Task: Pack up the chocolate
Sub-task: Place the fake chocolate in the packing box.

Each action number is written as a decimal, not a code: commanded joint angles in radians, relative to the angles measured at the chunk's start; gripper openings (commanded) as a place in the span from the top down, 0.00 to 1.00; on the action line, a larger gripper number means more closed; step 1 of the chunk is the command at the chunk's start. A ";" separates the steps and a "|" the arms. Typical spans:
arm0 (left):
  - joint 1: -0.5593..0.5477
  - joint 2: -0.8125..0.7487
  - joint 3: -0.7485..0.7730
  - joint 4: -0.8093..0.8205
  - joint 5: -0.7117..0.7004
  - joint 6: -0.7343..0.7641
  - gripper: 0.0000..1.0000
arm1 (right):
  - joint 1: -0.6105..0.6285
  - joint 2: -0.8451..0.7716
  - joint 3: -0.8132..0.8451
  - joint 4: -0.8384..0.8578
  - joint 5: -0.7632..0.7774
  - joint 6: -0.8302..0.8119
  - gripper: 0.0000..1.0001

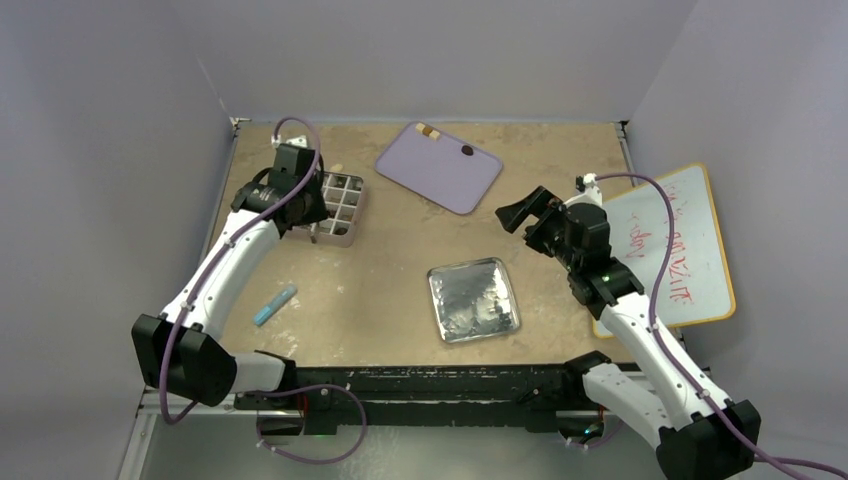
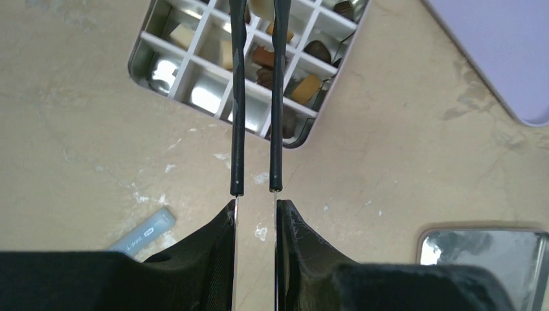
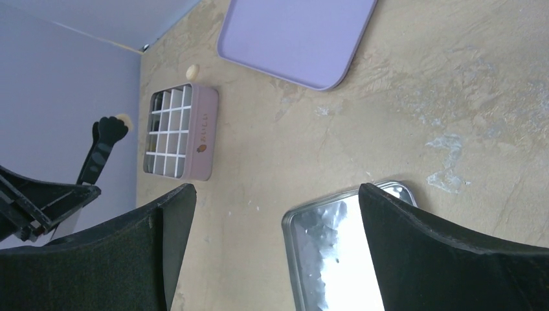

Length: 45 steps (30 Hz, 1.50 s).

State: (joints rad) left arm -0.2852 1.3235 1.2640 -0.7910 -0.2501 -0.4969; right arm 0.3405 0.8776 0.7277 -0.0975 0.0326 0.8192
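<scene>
A pink gridded box (image 2: pixel 139 57) (image 1: pixel 349 210) (image 3: pixel 201 133) at the back left holds chocolate in its cells: a tan piece (image 2: pixel 306 88), a brown one (image 2: pixel 263 57), a dark one (image 2: pixel 318 50). My left gripper (image 2: pixel 256 202) (image 1: pixel 300 205) is shut on black tweezers (image 2: pixel 237 97) that reach over the box. A cream piece (image 2: pixel 259 6) shows between their arms near the tip (image 3: pixel 121 120). Another cream piece (image 3: pixel 191 71) lies on the table beside the box. The purple tray (image 1: pixel 440 170) carries a dark piece (image 1: pixel 467 151). My right gripper (image 3: pixel 275 191) (image 1: pixel 528 212) hangs open and empty.
A silver tin lid (image 1: pixel 474 300) (image 3: pixel 324 259) lies in the middle front, under my right gripper's fingers. A blue tube (image 1: pixel 275 304) (image 2: pixel 144 237) lies front left. A whiteboard (image 1: pixel 675 250) rests at the right edge. Grey walls close in the table.
</scene>
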 commanded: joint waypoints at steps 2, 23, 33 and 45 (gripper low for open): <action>0.045 -0.026 -0.033 -0.051 -0.011 -0.035 0.89 | 0.005 0.010 -0.005 0.055 -0.018 0.008 0.03; 0.117 0.041 -0.066 -0.071 -0.015 -0.030 0.86 | 0.007 0.022 0.012 0.063 -0.028 0.007 0.03; 0.135 0.036 -0.099 -0.076 -0.034 -0.032 0.84 | 0.008 0.024 0.013 0.062 -0.031 0.011 0.04; 0.138 0.035 -0.069 -0.094 -0.061 -0.027 0.66 | 0.008 0.024 0.012 0.071 -0.031 0.010 0.04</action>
State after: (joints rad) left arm -0.1570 1.3697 1.1637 -0.8864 -0.2909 -0.5140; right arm 0.3420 0.8974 0.7273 -0.0628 0.0078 0.8291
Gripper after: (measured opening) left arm 0.330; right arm 0.961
